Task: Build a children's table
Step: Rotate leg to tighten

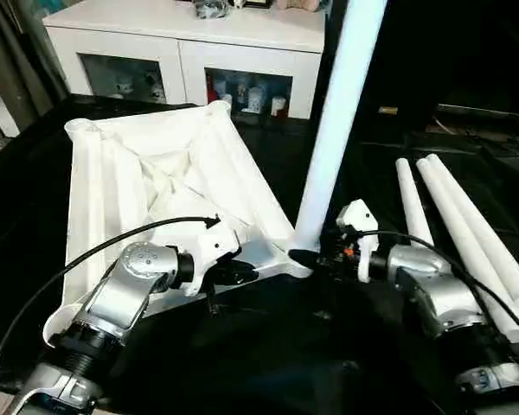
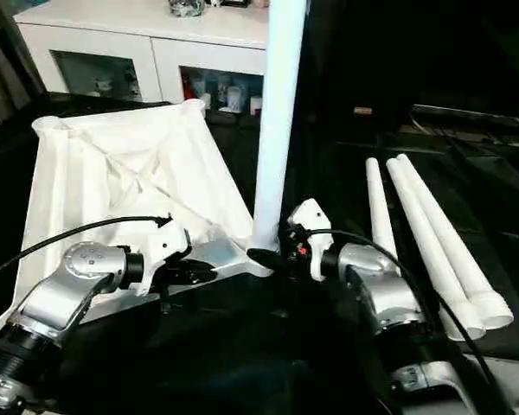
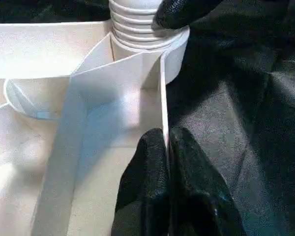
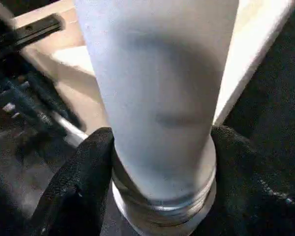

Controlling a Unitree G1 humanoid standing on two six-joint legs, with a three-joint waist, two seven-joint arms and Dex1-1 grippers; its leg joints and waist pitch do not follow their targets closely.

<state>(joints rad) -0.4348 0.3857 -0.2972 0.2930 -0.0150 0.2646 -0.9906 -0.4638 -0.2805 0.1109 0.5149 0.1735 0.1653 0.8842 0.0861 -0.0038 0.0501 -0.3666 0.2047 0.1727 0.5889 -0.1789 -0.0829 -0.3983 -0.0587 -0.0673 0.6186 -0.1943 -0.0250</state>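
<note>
left eye view, tabletop: the white tabletop lies underside up on the black-covered bench, ribs showing, its near edge toward the robot.
standing leg: one white leg stands upright in the round socket at the tabletop's near corner on the robot's right, rising past the top of the picture.
leg thread: in the left wrist view the ridged end of the leg sits in the socket, several ridges above its rim.
right pincer: the right pincer is at the foot of the standing leg; in the right wrist view its black fingers lie on both sides of the leg just above the collar, clamped on it.
left pincer: the left pincer is at the tabletop's near edge, just beside the socket corner; in the left wrist view its two fingers are pressed together on the thin upright rim wall, one on each side.
spare legs: three more white legs lie side by side on the bench to the robot's right, well apart from the tabletop, thick ends toward the robot.
cables: a black cable loops over each silver forearm.
background: a white cabinet with glass doors stands beyond the bench, small items behind the glass.
</note>
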